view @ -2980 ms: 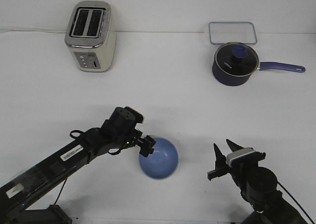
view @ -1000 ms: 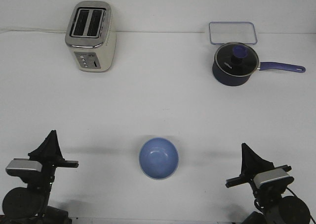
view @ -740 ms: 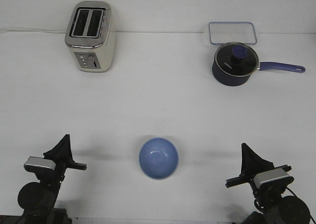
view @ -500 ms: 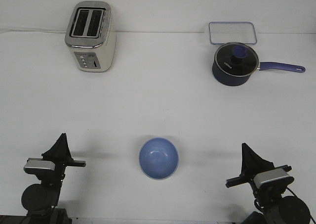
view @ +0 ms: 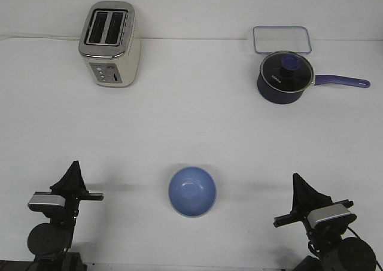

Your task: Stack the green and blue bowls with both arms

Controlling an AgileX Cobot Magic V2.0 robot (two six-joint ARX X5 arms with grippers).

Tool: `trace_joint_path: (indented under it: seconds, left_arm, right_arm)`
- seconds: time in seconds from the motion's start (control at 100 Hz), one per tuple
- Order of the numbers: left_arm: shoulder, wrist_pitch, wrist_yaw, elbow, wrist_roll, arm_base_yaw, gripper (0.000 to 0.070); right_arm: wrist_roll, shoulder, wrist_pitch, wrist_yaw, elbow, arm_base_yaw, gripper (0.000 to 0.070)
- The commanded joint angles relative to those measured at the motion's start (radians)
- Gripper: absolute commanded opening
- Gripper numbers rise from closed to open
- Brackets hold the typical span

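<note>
Since earlier, when my left arm reached out to the blue bowl (view: pixel 192 191), that arm has pulled all the way back to the near left corner; my left pincer (view: pixel 73 174) now points up, and its tips look pressed together into one sharp point; my right pincer (view: pixel 298 186) has swung back too and stands near the right corner, also with its tips together and nothing in them; since half a second ago hardly anything has moved; the blue bowl sits open side up on the white table (view: pixel 191 115), near the front edge and between my two arms, well apart from both; it is free, with nothing touching it; I can only see blue from above, so I cannot tell if the green bowl is under it; far back on the left stands a cream and silver toaster (view: pixel 110 43) with two slots; far back on the right is a dark blue pot (view: pixel 285 77) with a glass lid and a long handle pointing right; it has small white writing on its side, too tiny for me to read; just behind it lies a clear box lid (view: pixel 282 39).
</note>
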State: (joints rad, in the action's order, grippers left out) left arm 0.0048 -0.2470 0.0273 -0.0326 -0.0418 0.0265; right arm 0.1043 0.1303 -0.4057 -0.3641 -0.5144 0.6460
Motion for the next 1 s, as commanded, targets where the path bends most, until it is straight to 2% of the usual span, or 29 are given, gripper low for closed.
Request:
trace_joint_path:
  seconds: [0.0,0.5,0.61,0.69,0.76,0.9,0.99]
  left_arm:
    - [-0.002,-0.012,0.003,0.019,-0.003,-0.002,0.0015]
    - [-0.002,-0.012,0.003,0.019,-0.003,-0.002,0.0015]
    - [-0.002,-0.012,0.003,0.019,-0.003,-0.002,0.0015]
    - [-0.002,-0.012,0.003,0.019,-0.003,-0.002,0.0015]
    - [-0.002,-0.012,0.003,0.019,-0.003,-0.002,0.0015]
    - [-0.002,-0.012,0.003,0.019,-0.003,-0.002,0.0015]
    - [-0.002,-0.012,0.003,0.019,-0.003,-0.002,0.0015]
  right_arm:
    - [0.0,-0.005,0.009,-0.003,-0.001,0.006,0.0]
    - [-0.008,-0.005,0.008,-0.005,-0.001,0.006,0.0]
    - [-0.098,-0.005,0.012,-0.008,0.003,-0.023,0.0]
    - [-0.191,-0.006,0.084,0.002,0.04,-0.1,0.0]
    - [-0.249,-0.016,0.15,0.062,0.088,-0.198,0.0]
    - [-0.298,-0.037,0.241,0.29,0.212,-0.397,0.0]
    - [-0.337,-0.057,0.264,0.393,0.293,-0.48,0.0]
